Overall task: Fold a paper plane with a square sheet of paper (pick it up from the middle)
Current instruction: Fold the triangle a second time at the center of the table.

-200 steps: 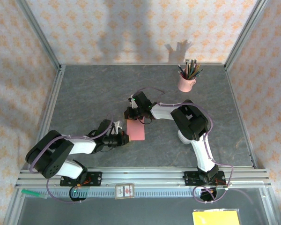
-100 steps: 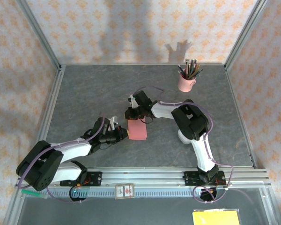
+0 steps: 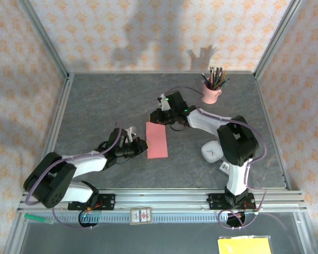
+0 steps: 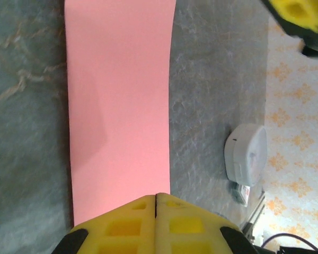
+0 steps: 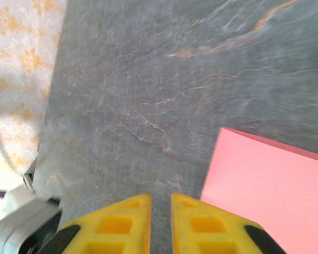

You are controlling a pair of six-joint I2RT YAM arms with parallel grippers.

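The salmon-pink square sheet of paper lies flat on the grey table as a folded rectangle, also seen in the left wrist view. My left gripper is at the sheet's left edge. Its yellow fingertips are pressed together over the paper's near end, and I cannot tell whether paper is pinched between them. My right gripper hovers just beyond the sheet's far end. Its jaws stand slightly apart over bare table with nothing between them, and the paper's corner lies to their right.
A pink cup of pencils stands at the back right. A white rounded-square object sits right of the paper beside the right arm, also visible in the left wrist view. A yellow pad lies beyond the near rail.
The right gripper left the paper's far edge, drew back up and to the right, and parted its jaws slightly. The paper now lies flat and looks longer. The white object came into view.
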